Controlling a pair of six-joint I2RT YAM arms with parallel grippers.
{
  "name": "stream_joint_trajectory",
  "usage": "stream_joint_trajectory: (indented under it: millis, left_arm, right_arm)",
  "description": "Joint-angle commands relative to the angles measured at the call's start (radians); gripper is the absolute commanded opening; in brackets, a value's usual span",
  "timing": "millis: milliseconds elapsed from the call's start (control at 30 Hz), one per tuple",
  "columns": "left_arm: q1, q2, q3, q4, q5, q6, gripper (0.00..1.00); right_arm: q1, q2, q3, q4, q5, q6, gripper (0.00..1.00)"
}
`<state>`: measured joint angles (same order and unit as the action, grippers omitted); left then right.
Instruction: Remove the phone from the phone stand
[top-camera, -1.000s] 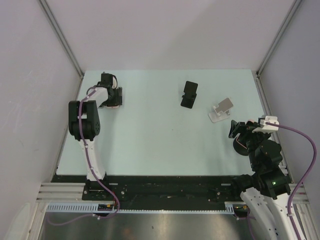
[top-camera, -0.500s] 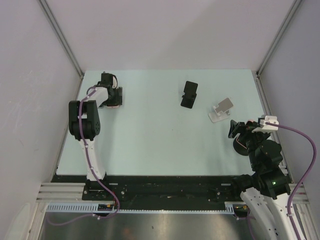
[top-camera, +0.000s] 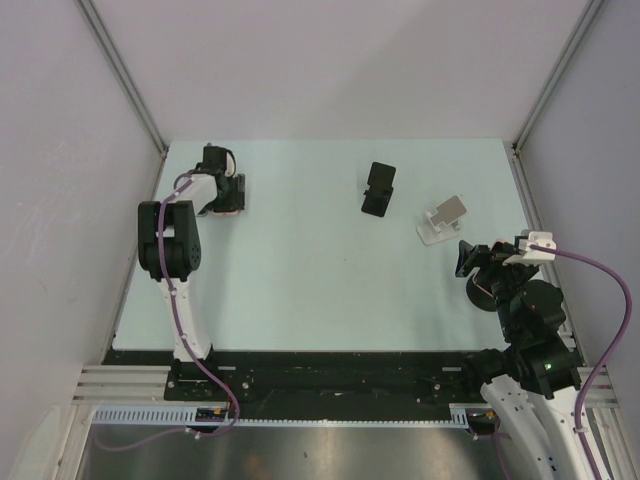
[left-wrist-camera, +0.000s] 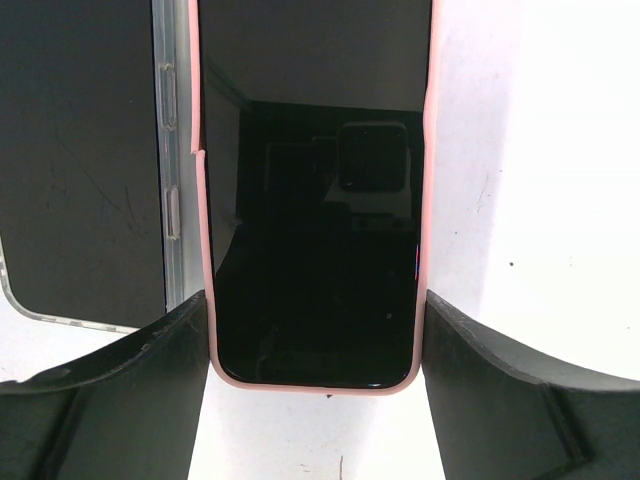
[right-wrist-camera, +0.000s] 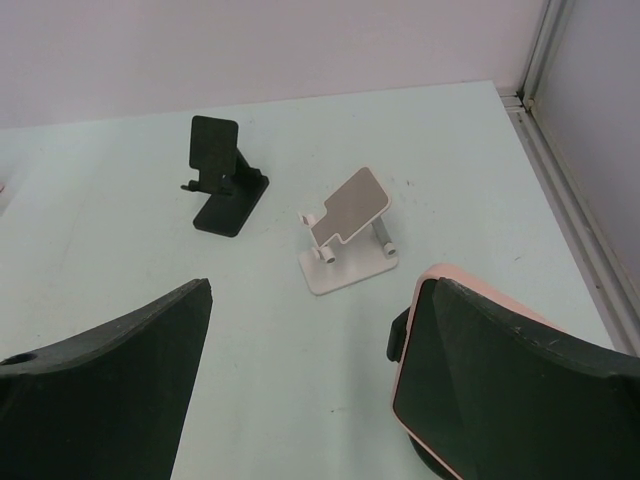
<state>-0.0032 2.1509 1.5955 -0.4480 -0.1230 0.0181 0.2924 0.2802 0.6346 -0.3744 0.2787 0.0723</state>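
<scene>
A phone in a pink case (right-wrist-camera: 415, 390) leans on a black stand (right-wrist-camera: 398, 338) at the lower right of the right wrist view, right against my right finger. My right gripper (right-wrist-camera: 322, 290) is open and holds nothing; in the top view it (top-camera: 468, 258) is at the table's right side, and the arm hides that phone. My left gripper (top-camera: 225, 195) is at the far left corner. In the left wrist view its fingers (left-wrist-camera: 150, 380) press both long edges of a second pink-cased phone (left-wrist-camera: 315, 200) lying flat.
An empty black folding stand (top-camera: 378, 188) (right-wrist-camera: 225, 180) and an empty white stand (top-camera: 443, 220) (right-wrist-camera: 350, 235) sit at the back right of the table. A clear-cased phone (left-wrist-camera: 80, 150) lies just left of the left gripper's phone. Cell walls enclose the table.
</scene>
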Motion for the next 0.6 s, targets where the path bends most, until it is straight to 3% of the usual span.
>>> stream_joint_trajectory:
  millis: [0,333,567]
  left_arm:
    - [0.0,0.012,0.001,-0.035,-0.029,0.062,0.68]
    - [0.0,0.015,0.001,-0.04,-0.032,0.059,0.81]
    - [0.0,0.015,0.001,-0.041,-0.032,0.049,0.84]
  right_arm:
    - [-0.001,-0.012,-0.004,0.04,-0.015,-0.016,0.98]
    - [-0.002,-0.01,-0.006,0.04,-0.018,-0.014,0.98]
    - [-0.002,-0.009,-0.004,0.042,-0.021,-0.014,0.98]
